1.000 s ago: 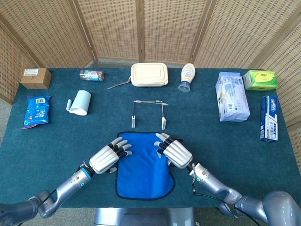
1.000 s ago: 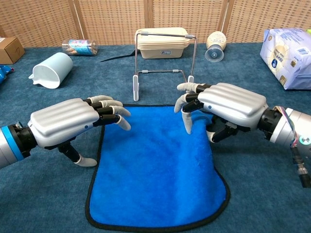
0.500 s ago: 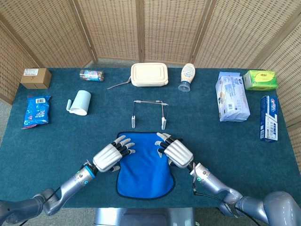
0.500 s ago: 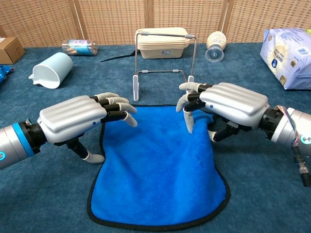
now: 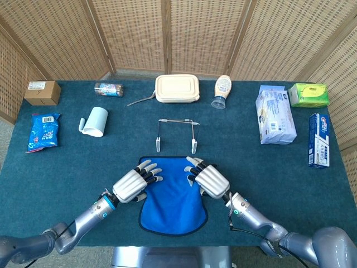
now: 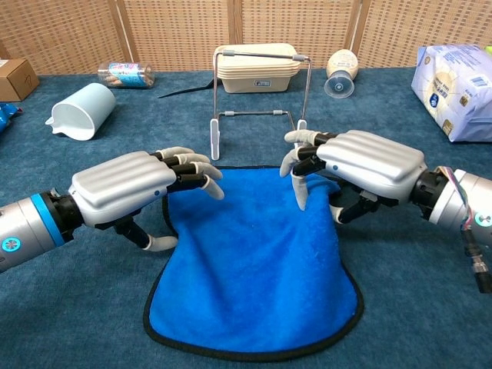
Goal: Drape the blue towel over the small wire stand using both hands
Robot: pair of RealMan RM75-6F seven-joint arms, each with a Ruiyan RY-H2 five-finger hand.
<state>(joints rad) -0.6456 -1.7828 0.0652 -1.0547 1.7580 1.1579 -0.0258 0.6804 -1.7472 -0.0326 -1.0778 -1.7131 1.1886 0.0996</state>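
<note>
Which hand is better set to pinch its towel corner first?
Left, likely. The left hand has its thumb at the blue towel edge, which is bunched up there. The right hand is over the far right corner, with several fingers over the cloth.

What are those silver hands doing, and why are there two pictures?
Those are a robot's two hands on metal arms. One picture looks down from its head, the other looks out from its chest. The left hand and right hand are over the far corners of a blue towel lying flat on the table. I cannot tell whether they have gripped it yet. Just behind stands a small wire stand, where the towel should hang. Around it lie a cup, a lunch box, a bottle and some packets.
</note>
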